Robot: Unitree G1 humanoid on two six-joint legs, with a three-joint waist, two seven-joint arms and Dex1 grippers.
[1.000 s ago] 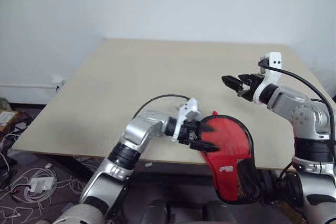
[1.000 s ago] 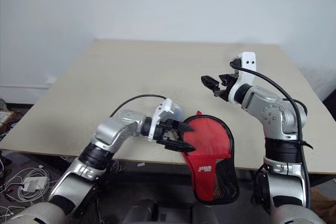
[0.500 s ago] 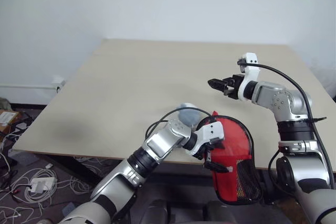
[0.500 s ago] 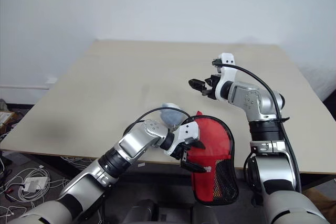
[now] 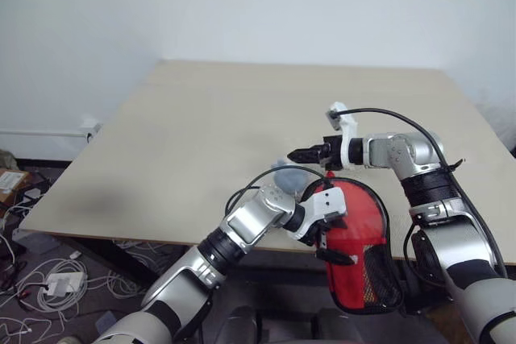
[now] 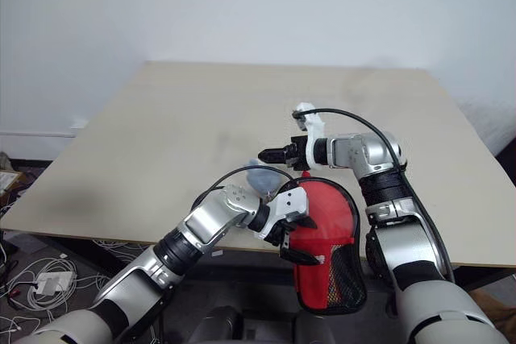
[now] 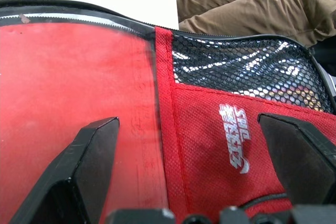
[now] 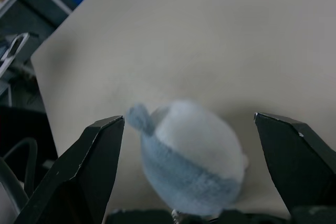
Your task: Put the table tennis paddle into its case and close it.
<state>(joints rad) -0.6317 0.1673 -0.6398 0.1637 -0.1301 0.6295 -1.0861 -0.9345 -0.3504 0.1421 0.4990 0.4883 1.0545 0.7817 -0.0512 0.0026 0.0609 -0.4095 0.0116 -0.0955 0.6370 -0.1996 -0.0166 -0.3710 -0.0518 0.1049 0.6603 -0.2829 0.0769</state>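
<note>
Left wrist view: the case (image 7: 205, 145) lies closed, red outer face showing.

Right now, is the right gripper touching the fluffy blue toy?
Apart. In the right wrist view the toy lies on the table between the open right gripper's fingers, a gap on each side.

A small blue and white plush toy (image 8: 190, 165) sits on the pale bench (image 8: 220, 40), framed between the two spread black fingers (image 8: 94, 166) of the right claw (image 8: 190, 174).
</note>
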